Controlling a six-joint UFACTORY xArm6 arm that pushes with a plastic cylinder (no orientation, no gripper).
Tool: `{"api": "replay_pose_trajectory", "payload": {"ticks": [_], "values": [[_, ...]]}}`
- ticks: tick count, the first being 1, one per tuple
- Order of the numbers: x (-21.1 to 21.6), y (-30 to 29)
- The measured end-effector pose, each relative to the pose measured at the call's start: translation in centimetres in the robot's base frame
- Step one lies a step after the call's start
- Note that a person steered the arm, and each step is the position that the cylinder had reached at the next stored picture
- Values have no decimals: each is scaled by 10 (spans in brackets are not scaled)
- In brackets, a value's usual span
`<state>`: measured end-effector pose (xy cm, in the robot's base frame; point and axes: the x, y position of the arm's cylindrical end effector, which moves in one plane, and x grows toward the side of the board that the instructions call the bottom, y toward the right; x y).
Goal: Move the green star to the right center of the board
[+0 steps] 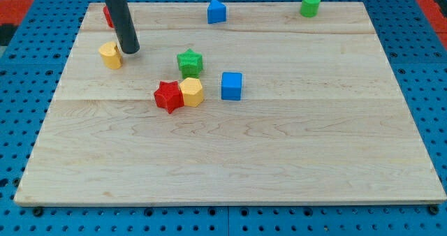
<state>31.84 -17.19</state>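
The green star (189, 61) lies on the wooden board (279, 145), left of the middle. My tip (130, 51) rests on the board at the upper left, well to the left of the star and just right of a yellow block (110, 55). The dark rod rises from the tip to the view's top edge and partly hides a red block (108, 15) behind it.
A red star (168, 96) and a yellow hexagon block (191, 92) touch each other just below the green star. A blue cube (232, 86) sits to their right. A blue triangular block (216, 11) and a green cylinder (310, 4) stand near the top edge.
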Motion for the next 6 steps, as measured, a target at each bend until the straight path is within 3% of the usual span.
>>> {"api": "replay_pose_trajectory", "payload": {"ticks": [2,6], "values": [[32,-44],[38,-18]]}}
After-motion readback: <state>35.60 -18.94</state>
